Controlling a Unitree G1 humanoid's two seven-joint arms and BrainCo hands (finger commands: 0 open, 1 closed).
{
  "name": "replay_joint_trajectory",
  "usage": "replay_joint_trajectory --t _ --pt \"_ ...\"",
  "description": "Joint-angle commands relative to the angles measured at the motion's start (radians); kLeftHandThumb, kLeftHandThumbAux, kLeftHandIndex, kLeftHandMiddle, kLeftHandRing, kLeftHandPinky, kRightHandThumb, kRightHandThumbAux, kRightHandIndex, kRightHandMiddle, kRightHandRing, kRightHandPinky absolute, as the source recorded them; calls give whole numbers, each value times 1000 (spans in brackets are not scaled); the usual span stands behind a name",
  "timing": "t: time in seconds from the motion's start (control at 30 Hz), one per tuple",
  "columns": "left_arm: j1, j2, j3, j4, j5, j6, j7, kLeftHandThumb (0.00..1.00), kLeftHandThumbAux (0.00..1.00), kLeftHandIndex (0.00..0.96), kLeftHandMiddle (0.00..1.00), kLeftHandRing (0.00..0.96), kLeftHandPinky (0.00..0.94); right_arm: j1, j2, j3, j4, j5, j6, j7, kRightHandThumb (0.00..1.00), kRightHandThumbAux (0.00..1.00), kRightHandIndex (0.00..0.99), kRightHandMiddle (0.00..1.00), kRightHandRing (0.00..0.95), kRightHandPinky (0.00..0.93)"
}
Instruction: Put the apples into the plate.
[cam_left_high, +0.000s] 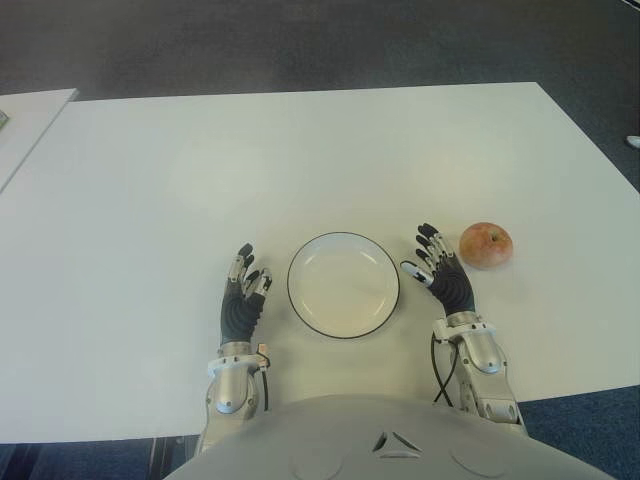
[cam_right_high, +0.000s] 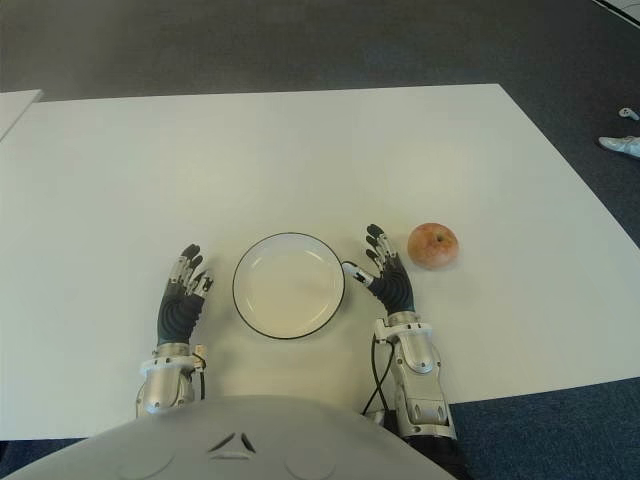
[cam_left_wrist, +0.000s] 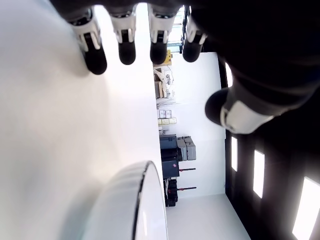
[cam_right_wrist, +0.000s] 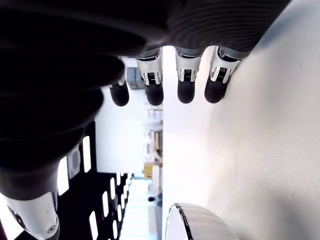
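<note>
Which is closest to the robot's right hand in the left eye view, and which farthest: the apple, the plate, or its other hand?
Measured from the right hand:
1. The plate, just on its left side, and the apple, just to its right and slightly farther up the table, are too close to call.
2. The left hand, beyond the plate on the far left, is clearly farthest.

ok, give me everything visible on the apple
One apple, red with yellow-green patches, skin smooth, looks whole. It sits on the white table, to the right of the plate and outside it, with the right robot hand showing between the two. The hand's open fingers are close beside the apple and grasp nothing. The plate holds nothing. No other apple is in view.
</note>
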Motion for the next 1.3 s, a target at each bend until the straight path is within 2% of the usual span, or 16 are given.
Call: replay_joint_trajectory --t 0.03,0.33,0.53,0.67,0.77,0.9,0.97,1.03,1.17,1.3 --pt "-1 1 -9 12 7 5 -9 41 538 46 65 81 127 -10 -2 7 -8 -14 -6 -2 270 661 1 0 0 46" --pt "-7 6 -3 19 -10 8 -20 46 531 42 55 69 113 -25 -6 18 -144 -42 17 -20 306 640 8 0 13 72" --pt "-16 10 3 32 -13 5 -25 52 522 36 50 69 122 -54 -24 11 -141 -135 -87 -65 358 622 15 6 8 30" --pt "-22 14 6 40 -14 5 -26 51 523 34 49 70 121 -86 -59 12 -87 -267 -237 -134 388 602 22 9 4 11" --pt "-25 18 7 45 -18 3 -32 49 530 34 50 70 119 -161 -138 -12 -10 -402 -403 -212 395 594 28 13 2 5" --pt "-29 19 8 52 -17 -4 -31 45 536 35 49 67 113 -231 -211 -39 47 -521 -508 -296 363 593 35 15 0 2" --pt "-32 20 9 55 -17 -7 -30 44 537 36 49 68 117 -253 -235 -49 57 -564 -534 -328 347 591 40 13 0 1" --pt "-34 20 9 59 -18 -9 -30 44 539 37 50 69 119 -278 -279 -72 36 -661 -539 -375 334 588 43 11 0 0" --pt "-34 19 8 62 -18 -15 -29 48 543 38 51 71 123 -293 -334 -86 9 -819 -520 -463 310 578 51 11 0 0" --pt "-33 15 6 63 -17 -22 -26 47 559 42 58 77 128 -305 -380 -91 -8 -938 -475 -536 352 551 65 23 0 0"
